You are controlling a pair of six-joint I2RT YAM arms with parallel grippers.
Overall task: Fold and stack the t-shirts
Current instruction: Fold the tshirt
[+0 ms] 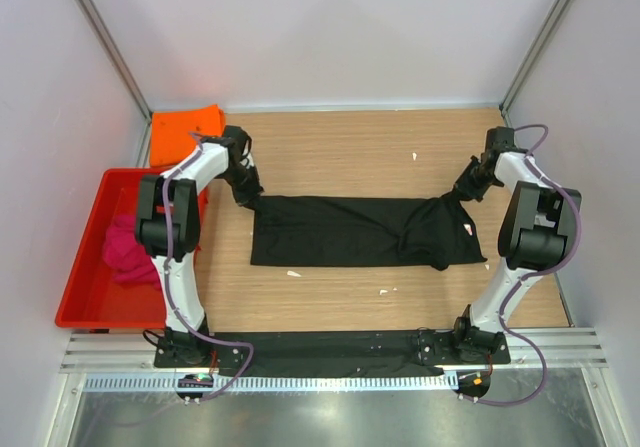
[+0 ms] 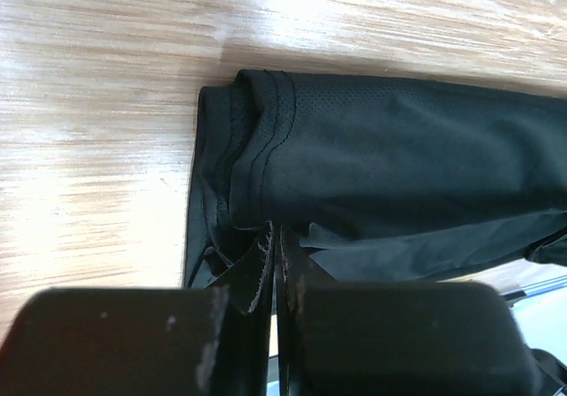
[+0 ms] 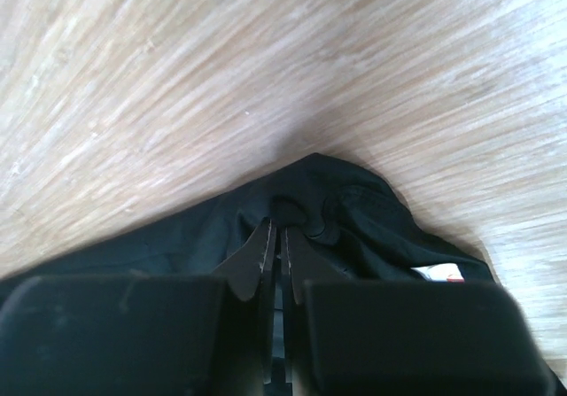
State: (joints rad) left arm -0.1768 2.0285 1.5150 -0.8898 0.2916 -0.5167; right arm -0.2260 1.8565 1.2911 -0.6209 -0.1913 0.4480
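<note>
The black t-shirt point(image 1: 360, 232) lies as a long folded band across the middle of the table, bunched at its right end, with a small white tag point(image 1: 467, 229) showing there. My left gripper point(image 1: 248, 197) is at the band's far left corner. In the left wrist view its jaws point(image 2: 274, 233) are shut on the black cloth point(image 2: 399, 148) at a hemmed fold. My right gripper point(image 1: 460, 193) is at the far right corner. Its jaws point(image 3: 280, 229) are pinched on a raised peak of the black cloth point(image 3: 354, 201). The orange t-shirt point(image 1: 186, 132) lies folded at the back left. The magenta t-shirt point(image 1: 125, 252) sits crumpled in the tray.
A red plastic tray point(image 1: 80, 267) stands along the table's left side, beside the left arm. White walls close in the back and both sides. Small white scraps point(image 1: 293, 273) lie on the wood near the shirt. A metal rail runs along the near edge.
</note>
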